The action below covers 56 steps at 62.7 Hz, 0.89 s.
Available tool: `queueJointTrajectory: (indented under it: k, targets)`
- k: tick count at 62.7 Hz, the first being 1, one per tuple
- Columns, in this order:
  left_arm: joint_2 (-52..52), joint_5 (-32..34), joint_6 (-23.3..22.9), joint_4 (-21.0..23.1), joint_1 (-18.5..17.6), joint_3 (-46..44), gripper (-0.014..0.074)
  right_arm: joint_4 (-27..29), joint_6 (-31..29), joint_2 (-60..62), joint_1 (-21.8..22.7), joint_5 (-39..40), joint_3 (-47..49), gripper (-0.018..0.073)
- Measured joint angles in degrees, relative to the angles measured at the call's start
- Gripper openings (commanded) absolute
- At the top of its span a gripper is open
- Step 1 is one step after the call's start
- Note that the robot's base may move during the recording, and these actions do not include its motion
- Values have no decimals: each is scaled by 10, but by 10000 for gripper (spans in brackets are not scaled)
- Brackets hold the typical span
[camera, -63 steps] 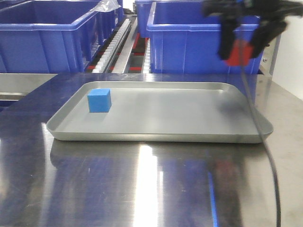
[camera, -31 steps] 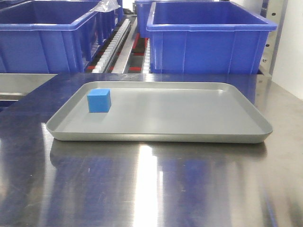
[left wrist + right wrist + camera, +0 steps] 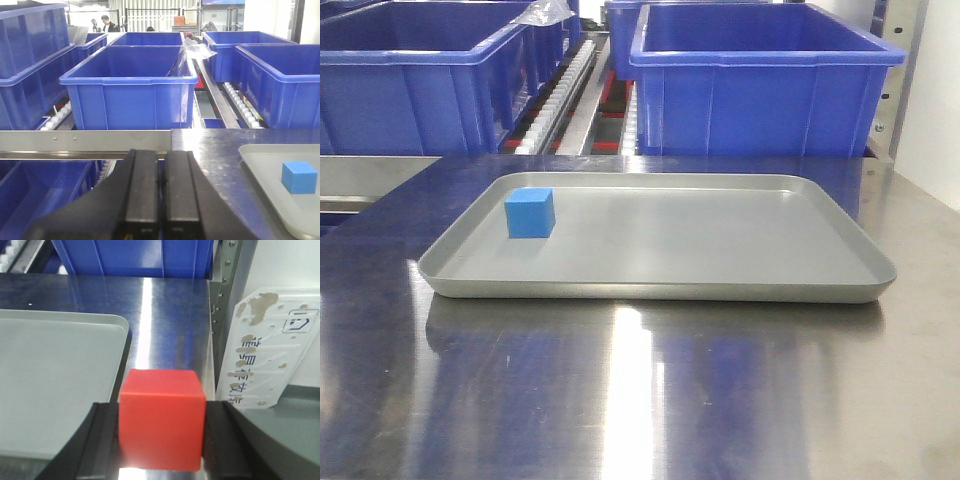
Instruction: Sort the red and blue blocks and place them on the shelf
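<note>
Red block (image 3: 162,419): gripped between the fingers of the right gripper (image 3: 162,445), held over the steel tabletop (image 3: 165,310) near a corner of the grey tray (image 3: 60,365). Left gripper (image 3: 161,186): fingers pressed together, nothing between them. Blue block (image 3: 529,212): sitting at the tray's left end; step in hand looks like carrying red to the shelf (image 3: 85,140) beyond, which calls for a forward reach and a release there.

L hand (image 3: 162,156): closed, empty | R hand (image 3: 162,440): clamped on red block (image 3: 161,410)

Front view low, facing shelf (image 3: 562,95), wrist views nearer (tray (image 3: 650,292) shared)
</note>
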<state>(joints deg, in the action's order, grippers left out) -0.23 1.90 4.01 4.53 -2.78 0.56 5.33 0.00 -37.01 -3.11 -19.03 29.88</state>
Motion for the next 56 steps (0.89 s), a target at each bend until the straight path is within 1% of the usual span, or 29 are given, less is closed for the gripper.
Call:
queueJointTrajectory:
  k: [13, 25, 31, 56]
  targets:
    - [0, 0, 0, 0, 0, 0, 124, 0, 0, 136, 0, -1, -59, 56]
    - [0, 0, 0, 0, 0, 0, 124, 1, 0, 223, 0, -7, -64, 56]
    - [0, 0, 0, 0, 0, 0, 124, 1, 0, 239, 0, -11, -64, 56]
    - [0, 0, 0, 0, 0, 0, 124, 1, 0, 240, 0, -16, -64, 56]
